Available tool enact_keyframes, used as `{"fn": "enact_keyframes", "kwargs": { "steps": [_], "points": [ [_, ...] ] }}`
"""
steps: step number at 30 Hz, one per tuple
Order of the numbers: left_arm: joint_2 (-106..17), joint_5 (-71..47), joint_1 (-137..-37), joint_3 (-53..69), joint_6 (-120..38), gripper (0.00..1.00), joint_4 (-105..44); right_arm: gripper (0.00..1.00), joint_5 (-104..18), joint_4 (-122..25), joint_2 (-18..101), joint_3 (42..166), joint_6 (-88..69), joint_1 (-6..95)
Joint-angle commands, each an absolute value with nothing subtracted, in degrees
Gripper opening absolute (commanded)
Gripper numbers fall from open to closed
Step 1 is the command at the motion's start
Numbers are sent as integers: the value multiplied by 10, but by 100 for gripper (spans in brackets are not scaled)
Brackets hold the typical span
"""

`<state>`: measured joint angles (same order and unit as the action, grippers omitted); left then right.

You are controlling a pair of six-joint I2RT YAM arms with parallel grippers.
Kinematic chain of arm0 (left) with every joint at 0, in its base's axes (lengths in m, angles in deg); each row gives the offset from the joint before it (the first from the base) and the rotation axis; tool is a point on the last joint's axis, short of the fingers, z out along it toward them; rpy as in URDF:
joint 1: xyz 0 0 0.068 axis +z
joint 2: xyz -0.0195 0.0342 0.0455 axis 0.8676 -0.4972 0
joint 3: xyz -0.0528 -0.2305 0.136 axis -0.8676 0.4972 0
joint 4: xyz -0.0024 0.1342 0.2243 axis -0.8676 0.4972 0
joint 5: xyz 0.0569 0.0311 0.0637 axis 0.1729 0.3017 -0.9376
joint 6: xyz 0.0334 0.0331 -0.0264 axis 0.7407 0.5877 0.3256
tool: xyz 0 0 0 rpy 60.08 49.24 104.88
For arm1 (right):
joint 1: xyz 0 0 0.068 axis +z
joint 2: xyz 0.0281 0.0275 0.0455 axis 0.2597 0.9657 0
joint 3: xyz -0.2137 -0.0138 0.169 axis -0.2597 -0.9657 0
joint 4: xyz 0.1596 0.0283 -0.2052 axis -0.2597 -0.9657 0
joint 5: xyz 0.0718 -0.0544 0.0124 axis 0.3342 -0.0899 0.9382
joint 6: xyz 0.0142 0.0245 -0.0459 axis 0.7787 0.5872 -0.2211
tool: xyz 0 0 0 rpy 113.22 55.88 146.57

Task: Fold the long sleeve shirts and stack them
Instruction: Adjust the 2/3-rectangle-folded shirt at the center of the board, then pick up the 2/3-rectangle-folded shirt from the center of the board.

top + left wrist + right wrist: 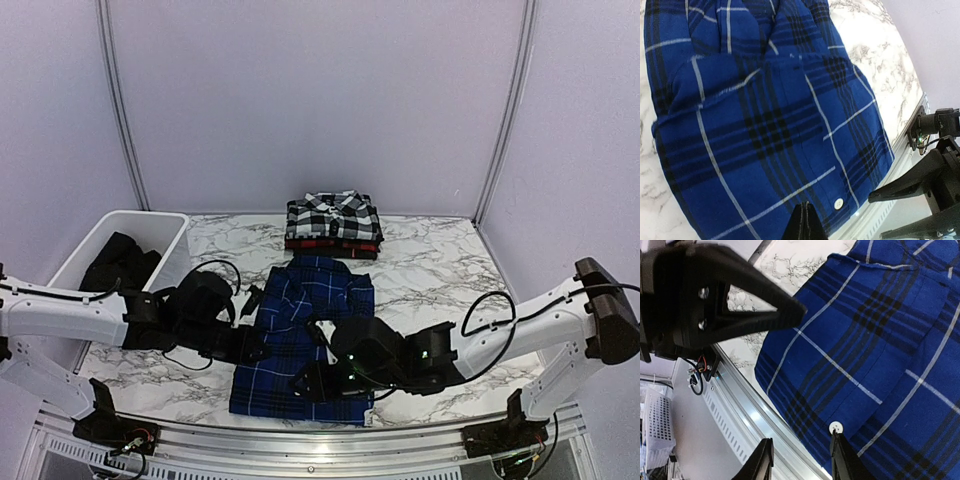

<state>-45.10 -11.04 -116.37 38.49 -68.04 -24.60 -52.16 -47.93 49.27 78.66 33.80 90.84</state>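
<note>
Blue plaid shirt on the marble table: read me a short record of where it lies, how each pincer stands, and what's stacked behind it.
shirt: royal blue plaid cloth shirt, lying flat near the front of the marble table
left pincer: shut, at the shirt's edge
right pincer: partly open, over the near hem by a white button
stack: black-and-white check folded shirt on a red-and-black one, farther back, apart

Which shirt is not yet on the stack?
The blue plaid shirt, lying alone in front; the black-and-white shirt sits folded atop the red one behind.
</note>
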Motion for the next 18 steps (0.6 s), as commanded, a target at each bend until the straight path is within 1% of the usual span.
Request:
{"fn": "enact_keyframes", "kwargs": {
  "steps": [1,6,11,14,18],
  "points": [
    [-409,-120,-1191,443,-758,3,-266,35,-612,-444,479,744,463,945],
    [-461,-137,-1197,489,-793,2,-335,35,-646,-386,463,638,564,961],
    [-495,-174,-1207,503,-825,1,-344,35,-642,-349,464,583,603,970],
    [-487,-182,-1209,503,-826,2,-331,35,-658,-386,434,589,596,978],
    [-442,-200,-1220,484,-821,7,-274,36,-686,-454,373,593,595,995]
  ]
}}
